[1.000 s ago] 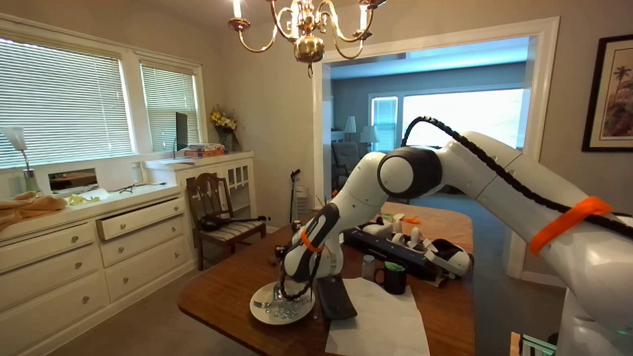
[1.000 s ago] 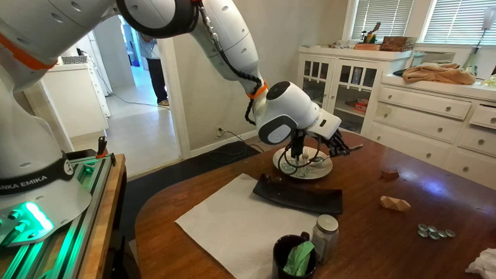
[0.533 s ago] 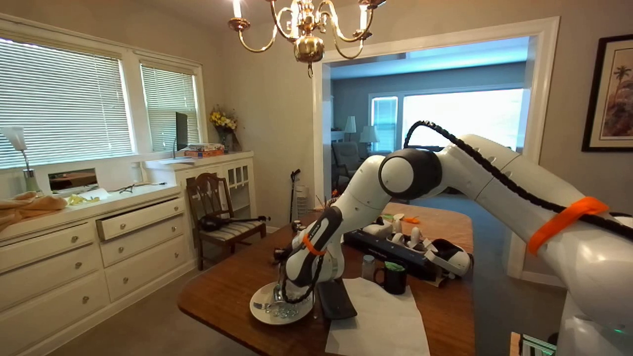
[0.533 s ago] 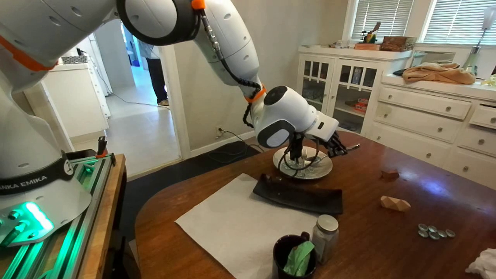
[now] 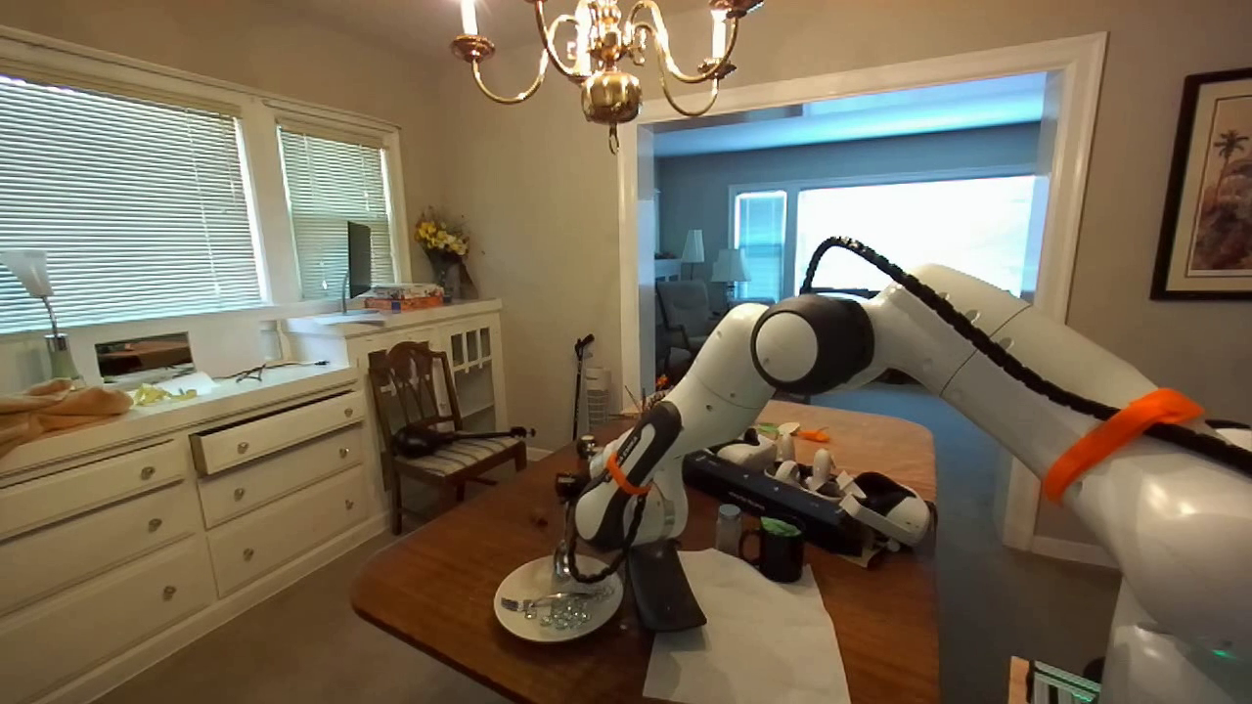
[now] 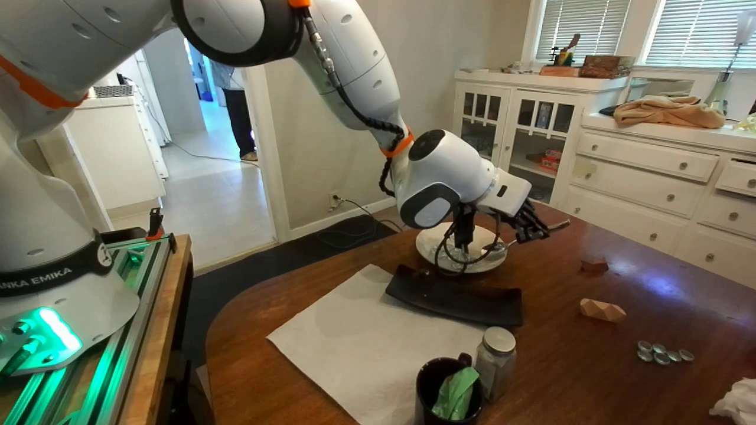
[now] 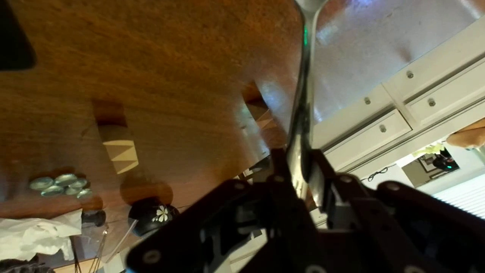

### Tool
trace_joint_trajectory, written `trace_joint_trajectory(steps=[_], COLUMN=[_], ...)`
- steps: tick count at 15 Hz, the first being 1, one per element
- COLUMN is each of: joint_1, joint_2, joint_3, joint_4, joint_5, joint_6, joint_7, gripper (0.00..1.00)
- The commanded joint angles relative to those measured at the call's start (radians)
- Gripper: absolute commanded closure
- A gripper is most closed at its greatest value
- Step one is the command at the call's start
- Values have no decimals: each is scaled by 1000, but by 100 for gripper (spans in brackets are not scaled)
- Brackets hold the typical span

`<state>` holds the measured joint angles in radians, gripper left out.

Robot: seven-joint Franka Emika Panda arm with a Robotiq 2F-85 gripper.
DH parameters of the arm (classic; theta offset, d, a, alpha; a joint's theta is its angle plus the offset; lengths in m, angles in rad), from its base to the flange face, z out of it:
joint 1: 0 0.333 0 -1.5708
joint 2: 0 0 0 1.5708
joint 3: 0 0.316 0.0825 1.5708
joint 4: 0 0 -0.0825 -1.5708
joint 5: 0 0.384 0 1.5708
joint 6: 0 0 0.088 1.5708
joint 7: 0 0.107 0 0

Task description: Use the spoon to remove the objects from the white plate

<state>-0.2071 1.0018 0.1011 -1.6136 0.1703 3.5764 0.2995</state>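
Observation:
My gripper (image 7: 299,153) is shut on the handle of the metal spoon (image 7: 307,68), whose bowl is cut off by the top edge of the wrist view. In an exterior view the gripper (image 6: 533,232) hangs beside the plate, and the spoon's bowl (image 6: 495,247) is over its near right rim. Whether it touches the plate I cannot tell. The round white plate (image 5: 528,579) carries the objects, small shiny glass-like pieces (image 5: 569,616). A fork (image 5: 518,604) lies there too. The arm's cable loop partly covers these pieces in an exterior view.
Close to the plate lies a dark rectangular tray (image 6: 455,300), partly on a white paper sheet (image 6: 366,330). A dark mug (image 6: 446,389) and a lidded jar (image 6: 496,363) stand farther along. Wooden blocks (image 6: 602,310) and several glass beads (image 6: 661,354) rest on the table.
The gripper and spoon shift slightly left, then rightward in an exterior view, ending right of where they were. More of the plate and its pieces shows in an exterior view. The grip stays the same.

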Motion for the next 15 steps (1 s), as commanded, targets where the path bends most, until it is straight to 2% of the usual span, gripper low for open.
trace_joint_trajectory(steps=[1, 15], joint_1=[-22, -58], joint_2=[-4, -48], joint_3=[13, 60], joint_4=[-23, -121], joint_5=[-35, -124], joint_6=[30, 19], joint_7=[-31, -56], gripper=[95, 95])
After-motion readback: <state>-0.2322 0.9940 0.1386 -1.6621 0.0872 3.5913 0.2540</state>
